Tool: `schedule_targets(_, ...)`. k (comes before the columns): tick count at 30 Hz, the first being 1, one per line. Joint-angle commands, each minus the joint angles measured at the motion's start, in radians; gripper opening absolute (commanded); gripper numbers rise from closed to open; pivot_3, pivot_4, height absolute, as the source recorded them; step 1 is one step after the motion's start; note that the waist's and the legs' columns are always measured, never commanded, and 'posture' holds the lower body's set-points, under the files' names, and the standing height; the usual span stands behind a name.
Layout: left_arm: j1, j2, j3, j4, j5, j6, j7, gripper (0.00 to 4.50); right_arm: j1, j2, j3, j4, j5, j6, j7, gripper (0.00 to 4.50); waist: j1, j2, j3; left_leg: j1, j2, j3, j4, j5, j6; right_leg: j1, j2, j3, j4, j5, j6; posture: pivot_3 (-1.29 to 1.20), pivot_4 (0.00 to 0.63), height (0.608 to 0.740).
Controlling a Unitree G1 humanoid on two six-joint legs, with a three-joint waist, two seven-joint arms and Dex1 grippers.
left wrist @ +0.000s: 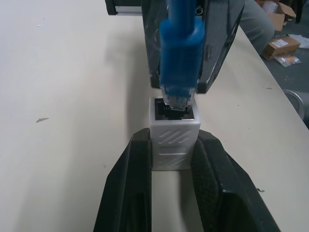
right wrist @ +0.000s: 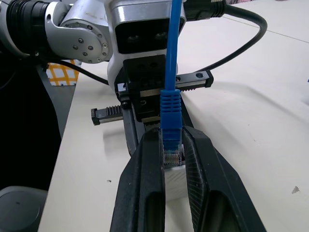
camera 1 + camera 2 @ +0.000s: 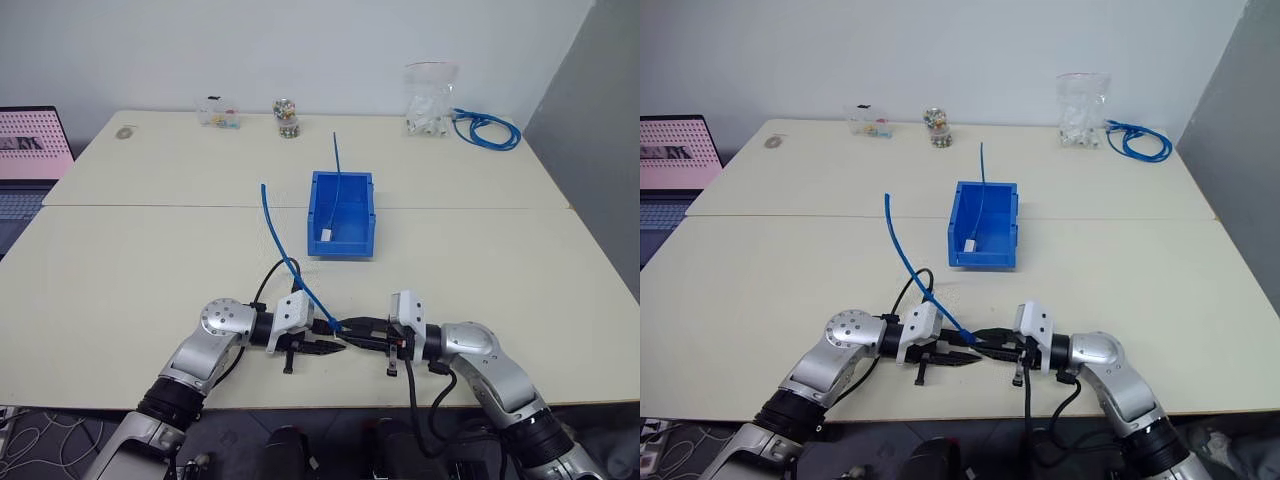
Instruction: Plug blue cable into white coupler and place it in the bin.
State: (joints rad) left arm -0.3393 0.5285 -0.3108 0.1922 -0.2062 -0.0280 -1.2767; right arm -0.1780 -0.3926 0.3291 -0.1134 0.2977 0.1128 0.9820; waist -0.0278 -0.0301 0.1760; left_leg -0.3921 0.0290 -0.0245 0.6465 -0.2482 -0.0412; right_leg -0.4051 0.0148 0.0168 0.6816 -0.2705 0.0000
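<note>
At the table's near edge my two grippers meet tip to tip. My left gripper (image 1: 171, 140) is shut on the white coupler (image 1: 174, 130), whose dark socket faces the other hand. My right gripper (image 2: 171, 135) is shut on the clear plug of the blue cable (image 3: 285, 255). In the left wrist view the plug tip sits in the mouth of the socket. From there the cable arcs up and away to the left over the table. The blue bin (image 3: 316, 205) stands beyond the grippers, mid-table.
Inside the bin lie another thin blue cable (image 3: 337, 165) and a small white piece (image 3: 327, 235). Along the far edge stand a clear bag of white pieces (image 3: 430, 100), a coiled blue cable bundle (image 3: 490, 130), small containers (image 3: 218, 115) and a jar (image 3: 287, 118). A laptop (image 3: 30, 150) sits far left.
</note>
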Motion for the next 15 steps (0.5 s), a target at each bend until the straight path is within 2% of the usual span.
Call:
schedule_targets(1,-0.011,0.008,0.010,0.000,0.011,-0.002,-0.001,0.79,0.026,-0.029,-0.026,-0.019,0.002,0.007,0.005,0.28,0.000,0.000,0.000,0.000,0.000,0.000,0.000,0.000,0.000,0.000,0.000,0.000,0.000,0.000,0.000,0.00,0.150,0.740)
schedule_targets(15,-0.020,0.003,0.010,0.010,0.015,-0.008,-0.007,0.79,0.003,-0.017,-0.034,-0.025,0.004,0.013,-0.004,0.28,0.000,0.000,0.000,0.000,0.000,0.000,0.000,0.000,0.000,0.000,0.000,0.000,0.000,0.000,0.000,0.00,0.150,0.740)
